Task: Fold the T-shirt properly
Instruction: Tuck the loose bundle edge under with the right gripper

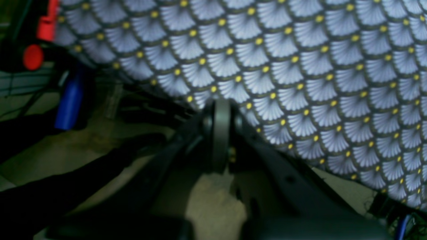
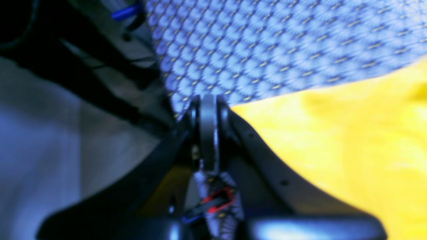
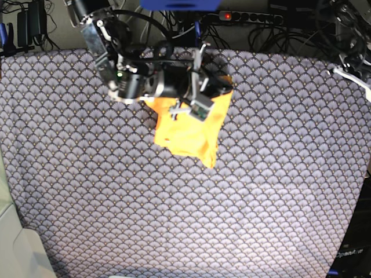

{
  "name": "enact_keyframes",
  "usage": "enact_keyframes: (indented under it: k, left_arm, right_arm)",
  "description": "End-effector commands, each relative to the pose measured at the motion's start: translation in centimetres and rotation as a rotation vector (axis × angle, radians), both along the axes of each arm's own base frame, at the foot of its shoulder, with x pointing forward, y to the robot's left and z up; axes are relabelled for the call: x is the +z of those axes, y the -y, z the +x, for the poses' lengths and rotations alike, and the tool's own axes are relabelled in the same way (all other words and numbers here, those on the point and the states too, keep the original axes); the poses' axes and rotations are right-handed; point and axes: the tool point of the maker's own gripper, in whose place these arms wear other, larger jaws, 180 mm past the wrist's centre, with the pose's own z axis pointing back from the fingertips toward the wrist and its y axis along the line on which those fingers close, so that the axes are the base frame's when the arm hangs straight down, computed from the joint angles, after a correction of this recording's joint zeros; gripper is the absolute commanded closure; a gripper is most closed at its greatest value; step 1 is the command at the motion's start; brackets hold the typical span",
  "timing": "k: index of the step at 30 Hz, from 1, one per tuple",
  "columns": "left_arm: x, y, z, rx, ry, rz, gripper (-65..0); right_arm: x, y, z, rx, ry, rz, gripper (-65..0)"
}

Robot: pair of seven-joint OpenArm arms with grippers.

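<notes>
The yellow-orange T-shirt (image 3: 191, 124) lies bunched in a compact heap on the scale-patterned table cloth (image 3: 174, 202), back of centre. In the right wrist view it (image 2: 350, 140) fills the lower right, blurred. My right gripper (image 2: 208, 110) has its jaws together beside the shirt's edge, and I see no cloth between them. In the base view it (image 3: 222, 82) hovers at the shirt's far top corner. My left gripper (image 1: 220, 113) is shut and empty over the table's edge, away from the shirt. The shirt is out of the left wrist view.
A power strip (image 3: 249, 17) and cables run behind the table's back edge. A red part (image 1: 33, 56) and a blue part (image 1: 70, 100) sit beyond the table edge in the left wrist view. A pale surface (image 3: 11, 243) borders the front left.
</notes>
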Motion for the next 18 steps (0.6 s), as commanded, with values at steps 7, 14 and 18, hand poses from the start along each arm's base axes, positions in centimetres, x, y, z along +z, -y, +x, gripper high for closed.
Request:
enact_keyframes:
  k: [7, 14, 18]
  left_arm:
    - [0.6, -0.4, 0.0, -0.009, 0.012, 0.023, 0.0]
    - [0.6, -0.5, -0.1, -0.008, 0.010, 0.025, 0.0]
    - [0.7, -0.4, 0.0, -0.010, 0.011, 0.026, 0.0]
  right_arm:
    - [-0.4, -1.3, 1.9, -0.015, -0.030, 0.061, 0.0]
    - [-5.1, -0.2, 4.0, -0.071, -0.141, 0.020, 0.0]
    - [-6.8, 0.3, 4.3, -0.113, -0.187, 0.035, 0.0]
